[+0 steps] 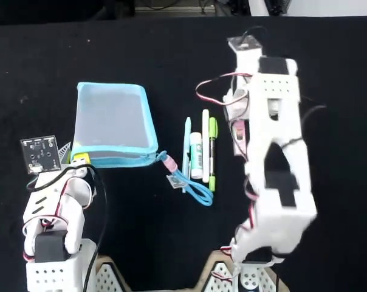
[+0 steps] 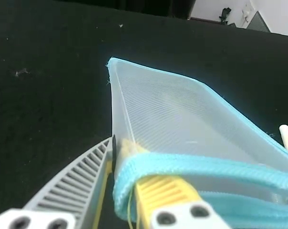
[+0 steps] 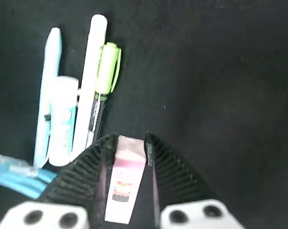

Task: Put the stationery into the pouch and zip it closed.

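so one mesh pouch [image 1: 110, 118] with teal trim sits on the black table [image 1: 44, 67], and the left gripper [image 2: 121, 149] is clamped on its zipper-edge corner. four pieces lie side by side just right of it: blue pen [image 1: 186, 146], white tube [image 1: 196, 155], white pen [image 1: 205, 143], green highlighter [image 1: 212, 152]. a fifth, a small pink-and-white block [image 3: 125, 183], is pinched in the right gripper [image 3: 127, 142] beside them

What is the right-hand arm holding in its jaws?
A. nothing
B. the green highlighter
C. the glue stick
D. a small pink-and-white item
D: the right arm's jaws are shut on a small pink-and-white item, while the green highlighter and glue stick lie on the table.
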